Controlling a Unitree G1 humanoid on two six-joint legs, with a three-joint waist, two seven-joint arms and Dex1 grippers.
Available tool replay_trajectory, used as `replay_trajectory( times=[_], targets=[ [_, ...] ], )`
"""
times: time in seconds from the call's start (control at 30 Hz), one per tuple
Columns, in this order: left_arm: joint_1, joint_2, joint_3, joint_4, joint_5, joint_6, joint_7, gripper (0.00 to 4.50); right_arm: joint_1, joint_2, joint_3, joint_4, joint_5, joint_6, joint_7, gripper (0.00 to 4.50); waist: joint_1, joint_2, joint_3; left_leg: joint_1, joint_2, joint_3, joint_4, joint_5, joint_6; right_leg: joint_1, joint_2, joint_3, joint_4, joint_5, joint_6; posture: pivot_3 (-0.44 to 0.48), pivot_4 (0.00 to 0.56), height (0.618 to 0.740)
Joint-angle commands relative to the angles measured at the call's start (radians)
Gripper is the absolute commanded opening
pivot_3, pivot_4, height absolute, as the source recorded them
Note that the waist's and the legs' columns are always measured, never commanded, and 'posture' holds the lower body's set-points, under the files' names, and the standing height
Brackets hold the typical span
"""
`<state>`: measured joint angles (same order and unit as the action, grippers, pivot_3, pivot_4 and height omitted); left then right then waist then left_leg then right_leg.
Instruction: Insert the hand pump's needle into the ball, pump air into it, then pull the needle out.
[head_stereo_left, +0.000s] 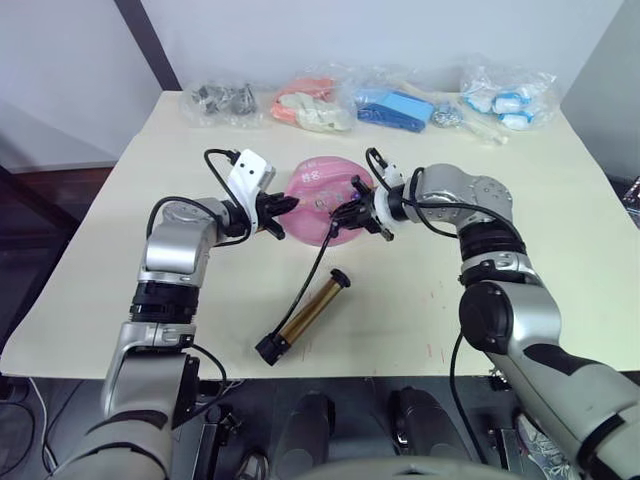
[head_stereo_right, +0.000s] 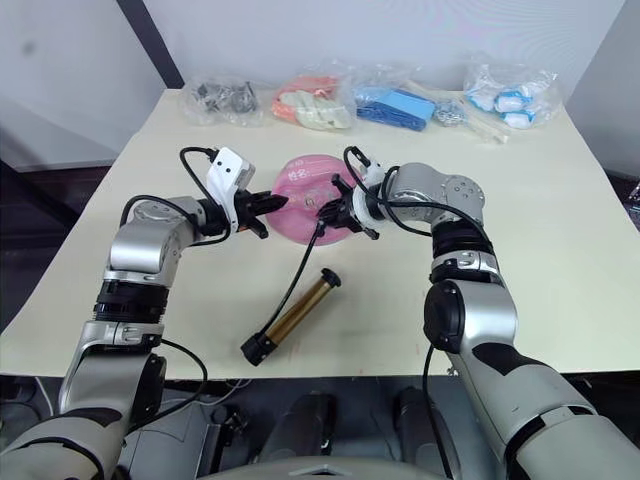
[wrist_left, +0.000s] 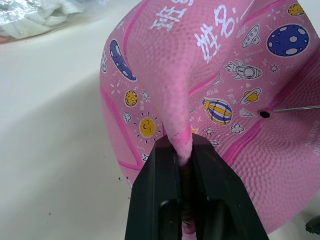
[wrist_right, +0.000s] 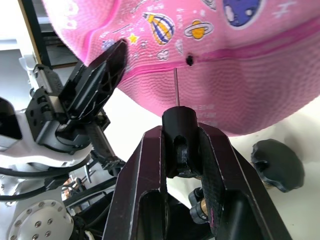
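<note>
The pink ball (head_stereo_left: 322, 190), limp and creased, lies mid-table. My left gripper (head_stereo_left: 284, 214) is shut on a raised fold of its skin (wrist_left: 176, 115) at the ball's left side. My right gripper (head_stereo_left: 346, 216) is shut on the black fitting (wrist_right: 178, 131) at the hose end, right in front of the ball. The thin needle (wrist_right: 176, 87) sticks out of that fitting, its tip just short of and slightly beside the dark valve hole (wrist_right: 189, 60). The gold hand pump (head_stereo_left: 310, 314) lies flat nearer to me, its black hose (head_stereo_left: 318, 262) curving up to the right gripper.
Several clear bags line the table's far edge: grey metal parts (head_stereo_left: 222, 100), orange and white items (head_stereo_left: 312, 106), blue items (head_stereo_left: 394, 108), white and blue items (head_stereo_left: 506, 98). The cream table (head_stereo_left: 150, 170) ends close behind the pump's near end.
</note>
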<state>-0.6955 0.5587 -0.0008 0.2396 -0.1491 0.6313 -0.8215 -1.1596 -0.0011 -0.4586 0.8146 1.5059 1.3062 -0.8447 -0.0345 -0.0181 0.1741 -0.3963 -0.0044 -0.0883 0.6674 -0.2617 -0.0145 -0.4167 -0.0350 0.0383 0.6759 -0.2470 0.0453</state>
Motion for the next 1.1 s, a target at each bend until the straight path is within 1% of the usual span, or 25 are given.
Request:
replay_trajectory(
  times=[0.03, 0.7, 1.1],
  targets=[
    [0.019, -0.012, -0.031, -0.021, -0.008, 0.002, -0.008, 0.0, -0.016, 0.002, -0.031, 0.003, -0.013, 0.002, 0.015, 0.38, -0.001, 0.0, 0.0, 0.0, 0.0, 0.0, 0.0, 0.0, 0.0, 0.0, 0.0, 0.0, 0.0, 0.0, 0.0, 0.0, 0.15, 0.74],
    [0.062, -0.007, -0.027, -0.066, -0.013, -0.004, -0.011, 0.0, -0.039, 0.016, -0.1, 0.071, -0.177, 0.0, 0.08, 0.38, -0.004, 0.0, 0.0, 0.001, 0.0, 0.0, 0.0, 0.0, 0.0, 0.0, 0.0, 0.0, 0.0, 0.0, 0.0, 0.0, 0.15, 0.74],
    [0.08, -0.002, -0.023, -0.081, -0.013, -0.001, -0.002, 0.0, -0.018, 0.048, -0.153, 0.037, -0.224, 0.017, 0.02, 0.38, -0.007, 0.001, 0.0, 0.001, 0.0, 0.0, -0.001, 0.0, 0.0, 0.0, 0.0, 0.001, 0.0, 0.0, 0.0, 0.0, 0.15, 0.74]
  ],
)
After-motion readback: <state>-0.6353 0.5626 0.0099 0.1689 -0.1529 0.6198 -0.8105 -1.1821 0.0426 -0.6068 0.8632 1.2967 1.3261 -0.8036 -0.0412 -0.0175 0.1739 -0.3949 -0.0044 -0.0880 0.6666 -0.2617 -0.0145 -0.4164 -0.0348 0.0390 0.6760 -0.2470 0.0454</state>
